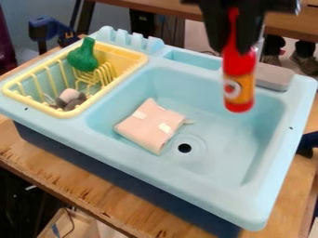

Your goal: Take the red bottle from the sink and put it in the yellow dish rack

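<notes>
Sitting on the wooden table is the pale blue toy sink, big as you like, with the yellow dish rack across its left end in view. And up top, the black gripper has its fingers closed on the neck of the red squeeze bottle, gripping it, orange label showing, roughly upright above the basin's far right part. Down in the basin, a folded pink cloth lies beside the drain hole. A grey block rests on the back ledge, a green bulbous toy stands in the rack, and near it sit small lumps, perhaps toy mushrooms.
</notes>
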Robot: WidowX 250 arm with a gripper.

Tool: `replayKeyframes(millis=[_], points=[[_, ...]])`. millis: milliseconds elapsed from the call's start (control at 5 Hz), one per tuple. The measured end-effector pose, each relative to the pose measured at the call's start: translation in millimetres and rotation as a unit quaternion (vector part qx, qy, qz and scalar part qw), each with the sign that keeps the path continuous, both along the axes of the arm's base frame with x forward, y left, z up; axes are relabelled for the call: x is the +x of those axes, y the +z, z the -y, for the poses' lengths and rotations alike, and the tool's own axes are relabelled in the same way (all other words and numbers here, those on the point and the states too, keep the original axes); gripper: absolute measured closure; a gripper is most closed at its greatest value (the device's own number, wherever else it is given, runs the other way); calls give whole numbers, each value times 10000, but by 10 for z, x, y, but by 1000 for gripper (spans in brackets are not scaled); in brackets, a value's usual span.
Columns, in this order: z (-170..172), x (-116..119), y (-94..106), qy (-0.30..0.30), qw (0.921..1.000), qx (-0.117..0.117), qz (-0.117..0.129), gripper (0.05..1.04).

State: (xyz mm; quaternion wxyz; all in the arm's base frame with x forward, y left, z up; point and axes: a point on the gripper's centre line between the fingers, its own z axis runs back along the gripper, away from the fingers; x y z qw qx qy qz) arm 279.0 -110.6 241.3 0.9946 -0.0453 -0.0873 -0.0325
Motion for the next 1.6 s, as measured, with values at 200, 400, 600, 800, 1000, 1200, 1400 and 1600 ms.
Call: replayKeyframes(millis=[200,400,600,800,1000,1200,1400,1600], points=[[-240,-257,214,613,9966,438,-321,742],[-665,-414,403,1282,9907,405,-209,742],[-1053,-355,356,1657,9860,206,-30,742],[-1327,-256,293,1773,9841,77,51,742],[-1474,-130,162,1788,9839,-63,-58,742],[-1597,94,28,1818,9830,-129,-228,742],[-1685,276,-57,1835,9819,-7,-470,742],[-1735,432,-152,1824,9809,33,-678,742]])
